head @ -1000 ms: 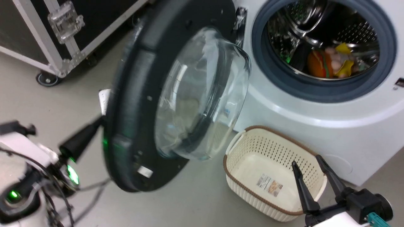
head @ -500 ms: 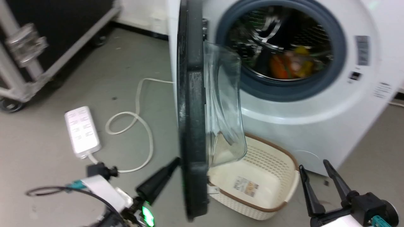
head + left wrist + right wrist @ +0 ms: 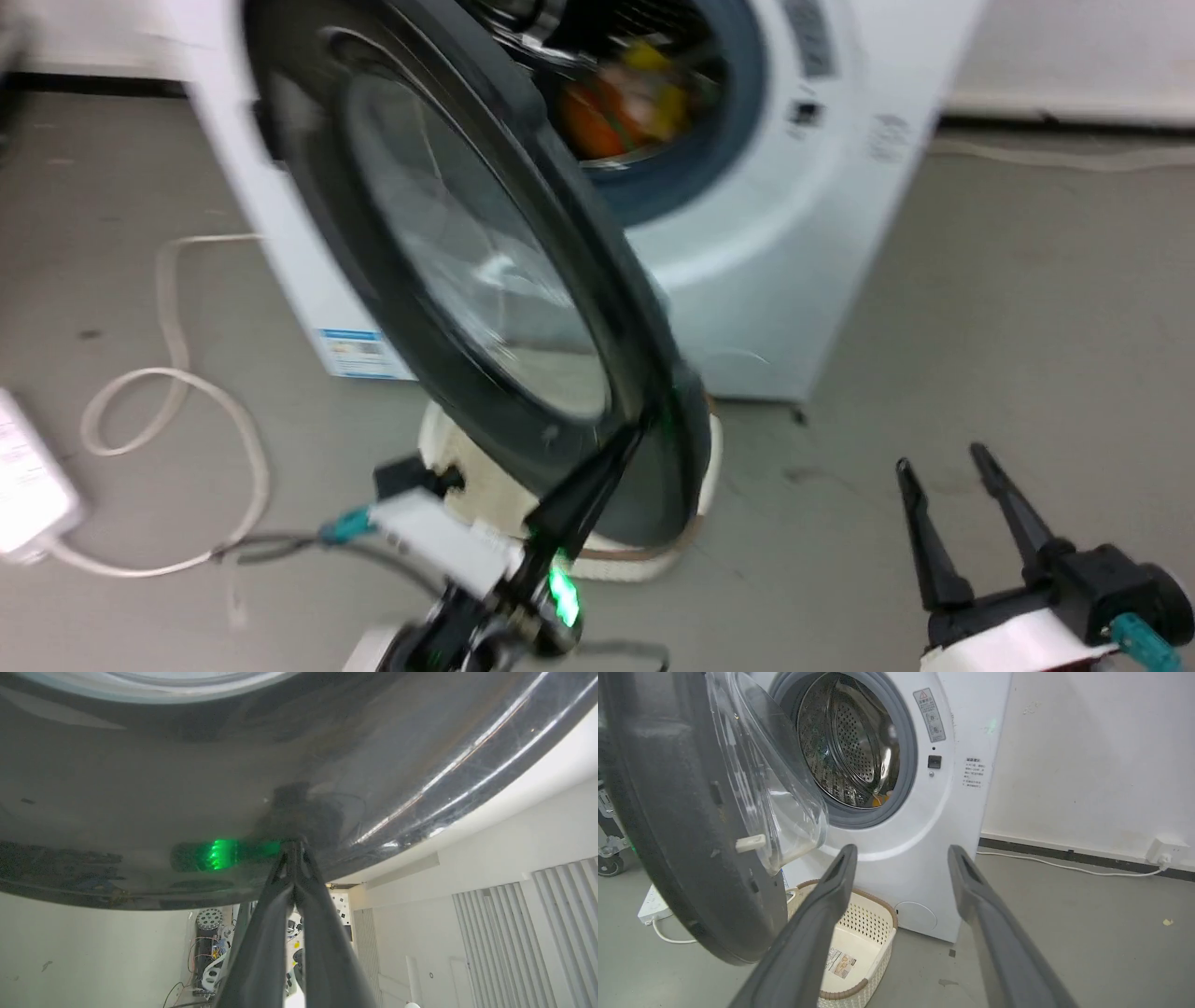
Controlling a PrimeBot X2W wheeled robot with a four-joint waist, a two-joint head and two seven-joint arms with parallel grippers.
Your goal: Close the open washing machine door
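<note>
Washing machine door [image 3: 485,280]: wide glossy black rim, clear glass centre. It stands ajar in front of the washing machine [image 3: 775,271], above a cream basket [image 3: 859,933]. Left claw [image 3: 293,845]: closed, tips pressed against the rim. Right claw [image 3: 938,455]: open, holding nothing, well apart from the door. Blue-edged label [image 3: 359,353] and warning sticker [image 3: 929,708]: text illegible.

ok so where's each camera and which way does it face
Head view: on the head, looking down at the washing machine door and washing machine; left gripper and right gripper show.
Left wrist view: on that wrist, close against the door's black rim; its shut fingers touch it.
Right wrist view: on that wrist, facing the machine's front and basket; open fingers show.
All three share the door.
</note>
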